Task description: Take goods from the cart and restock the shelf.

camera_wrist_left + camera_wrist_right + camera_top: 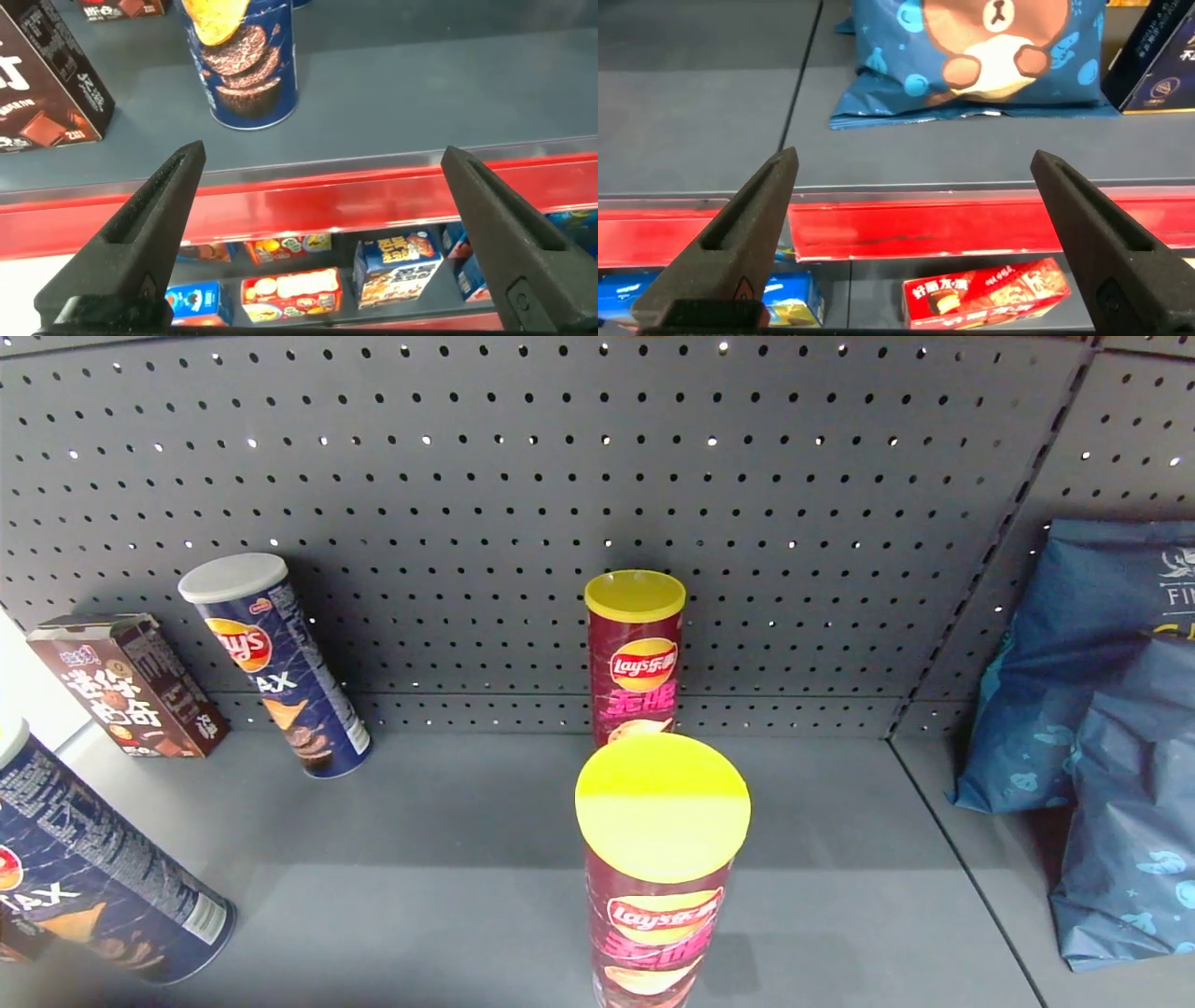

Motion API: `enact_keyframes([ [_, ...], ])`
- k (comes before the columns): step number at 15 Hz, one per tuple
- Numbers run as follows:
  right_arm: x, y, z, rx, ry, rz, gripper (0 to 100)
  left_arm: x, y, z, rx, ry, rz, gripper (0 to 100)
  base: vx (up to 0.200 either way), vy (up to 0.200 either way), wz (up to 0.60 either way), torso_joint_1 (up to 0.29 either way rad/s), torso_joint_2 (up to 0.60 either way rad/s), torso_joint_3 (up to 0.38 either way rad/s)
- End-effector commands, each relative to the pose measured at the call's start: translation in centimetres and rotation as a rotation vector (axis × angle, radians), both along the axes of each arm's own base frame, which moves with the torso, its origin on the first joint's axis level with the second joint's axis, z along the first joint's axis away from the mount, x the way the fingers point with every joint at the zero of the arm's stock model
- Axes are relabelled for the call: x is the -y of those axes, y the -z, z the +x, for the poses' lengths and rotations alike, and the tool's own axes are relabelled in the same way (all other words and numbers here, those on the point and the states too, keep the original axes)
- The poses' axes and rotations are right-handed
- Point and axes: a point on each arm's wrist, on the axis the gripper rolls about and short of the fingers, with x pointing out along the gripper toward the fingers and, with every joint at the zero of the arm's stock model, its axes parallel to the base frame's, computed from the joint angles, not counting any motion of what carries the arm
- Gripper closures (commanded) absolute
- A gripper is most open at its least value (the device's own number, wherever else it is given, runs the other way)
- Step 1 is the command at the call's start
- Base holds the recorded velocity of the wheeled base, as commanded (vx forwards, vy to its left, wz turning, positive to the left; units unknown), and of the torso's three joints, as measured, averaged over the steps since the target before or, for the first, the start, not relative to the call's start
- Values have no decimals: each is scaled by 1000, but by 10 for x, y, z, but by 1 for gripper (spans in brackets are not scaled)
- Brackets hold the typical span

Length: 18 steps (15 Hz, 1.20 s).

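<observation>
The front maroon can [656,933] and rear maroon can [634,686] have yellow lids; the navy can [289,695] is white-lidded; the grey pegboard [560,476] is hole-dotted; the bags [1074,663] are blue.

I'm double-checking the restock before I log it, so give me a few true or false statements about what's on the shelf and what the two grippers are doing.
1. The front red can and the back red can both have yellow lids. True.
2. The blue can with the white lid lies on its side. False: it stands on its base near the back panel.
3. The left gripper is shut on a can. False: it is open and holds nothing.
4. The blue bags sit to the right of both red cans. True.
5. The right gripper is open. True.
</observation>
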Motion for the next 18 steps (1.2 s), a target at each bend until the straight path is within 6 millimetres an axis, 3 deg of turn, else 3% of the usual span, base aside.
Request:
enact_keyframes([
  [1, 0, 0, 0, -1, -1, 0, 0, 0, 0, 0, -1, 0, 1, 0, 0, 0, 0, 0, 0, 0],
  [18, 0, 0, 0, -1, -1, 0, 0, 0, 0, 0, -1, -1, 1, 0, 0, 12, 0, 0, 0, 0],
])
